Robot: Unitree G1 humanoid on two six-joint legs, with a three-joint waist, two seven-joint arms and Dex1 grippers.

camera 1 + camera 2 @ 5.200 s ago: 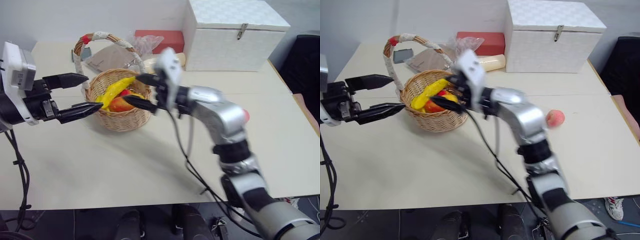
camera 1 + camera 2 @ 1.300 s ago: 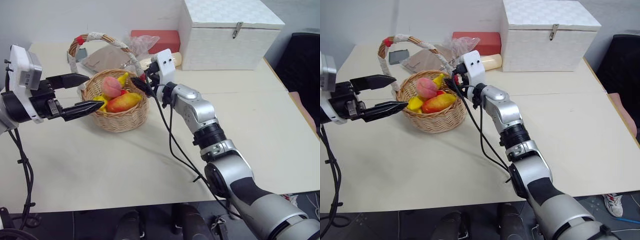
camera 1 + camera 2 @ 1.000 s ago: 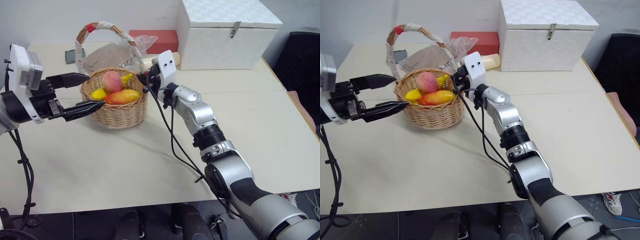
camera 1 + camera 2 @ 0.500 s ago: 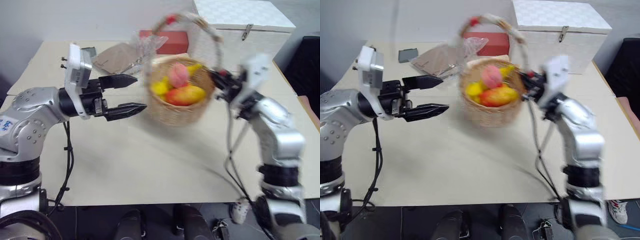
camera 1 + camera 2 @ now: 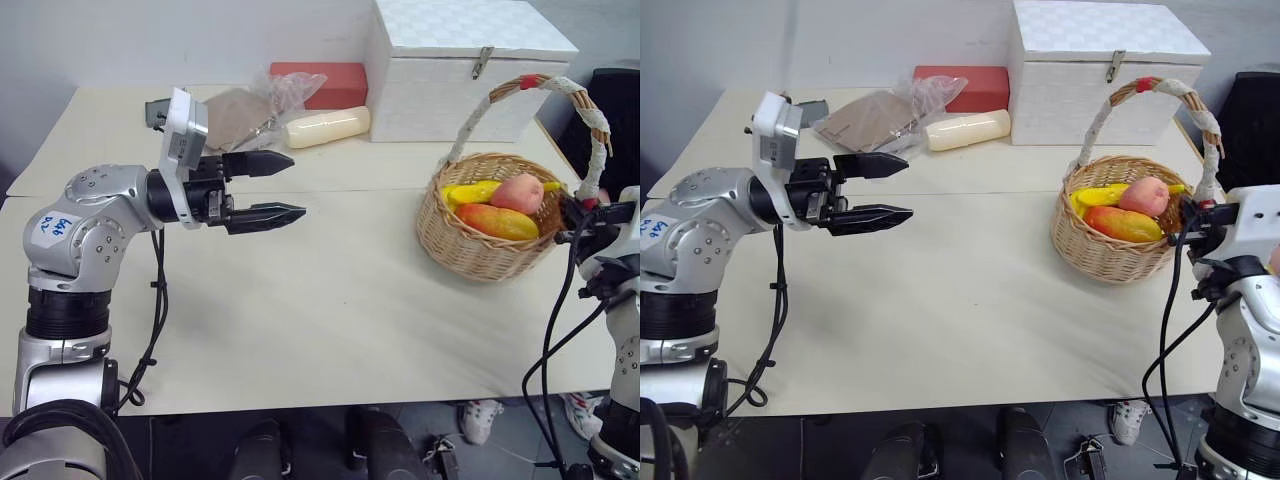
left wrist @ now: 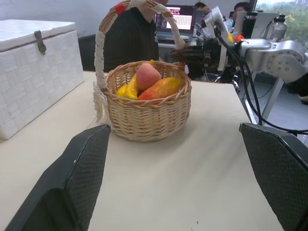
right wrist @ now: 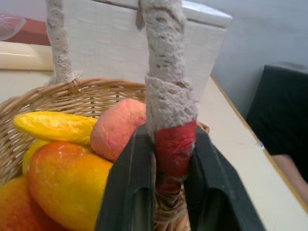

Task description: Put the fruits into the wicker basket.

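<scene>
The wicker basket (image 5: pixel 478 250) stands near the table's right edge. Inside it lie a yellow banana (image 5: pixel 470 190), a pink peach (image 5: pixel 518 192) and a red-orange mango (image 5: pixel 500 222). My right gripper (image 7: pixel 171 135) is at the basket's right side, shut on the red band at the foot of the arched handle (image 5: pixel 560 88), one finger (image 7: pixel 130 183) on each side. My left gripper (image 5: pixel 298 184) hovers open over the middle of the table, pointing at the basket (image 6: pixel 147 108) from well away, with nothing between its fingers (image 6: pixel 72 187).
A large white box (image 5: pixel 465 65) with a latch stands at the back, just behind the basket. A cream roll (image 5: pixel 327 127), a red box (image 5: pixel 320 78) and a plastic bag (image 5: pixel 240 110) lie at the back middle. The table edge runs close to the basket's right.
My right gripper has carried the basket, with the fruits in it, from the table's left-middle to the right edge. My left arm has swung inward toward the middle.
</scene>
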